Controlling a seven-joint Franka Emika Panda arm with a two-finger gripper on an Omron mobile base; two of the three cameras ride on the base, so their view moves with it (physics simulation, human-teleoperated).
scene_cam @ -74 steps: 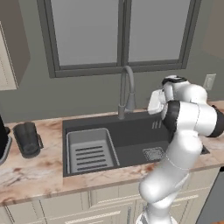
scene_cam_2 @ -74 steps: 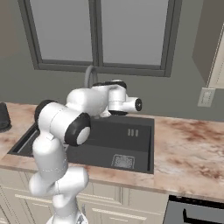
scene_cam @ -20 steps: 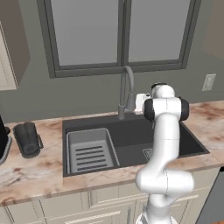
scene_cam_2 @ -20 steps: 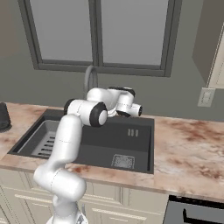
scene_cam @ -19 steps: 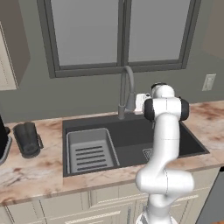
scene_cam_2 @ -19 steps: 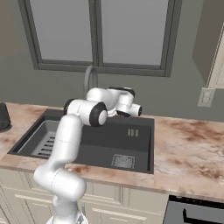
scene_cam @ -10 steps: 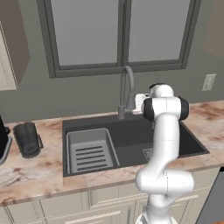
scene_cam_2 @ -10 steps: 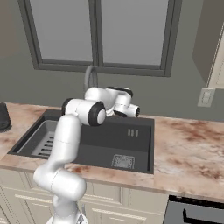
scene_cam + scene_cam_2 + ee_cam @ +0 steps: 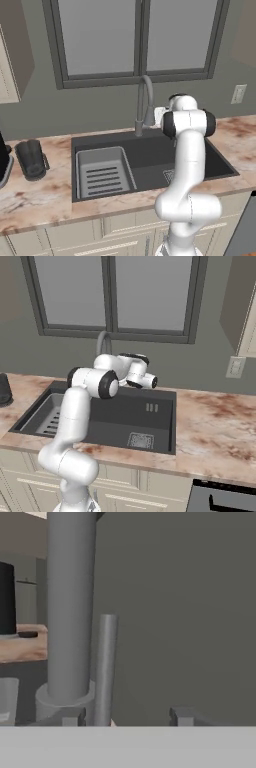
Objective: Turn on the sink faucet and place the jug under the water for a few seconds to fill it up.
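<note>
Kitchen counter under the window is where it's all happening, with the sink [image 9: 150, 160] sitting below the jaws and no water running yet. Next biggest, the sink faucet [image 9: 144, 102] is standing right in front of the gripper [image 9: 130, 716]; its slim upright lever [image 9: 106, 667] is rising between the fingertips, closer to the left one, long axis vertical. Jaws are sitting partly apart around that lever, and I can't tell if they're actually pinching it. Smallest bit: the jug [image 9: 31, 159] is waiting well off to the jaws' left on the counter.
</note>
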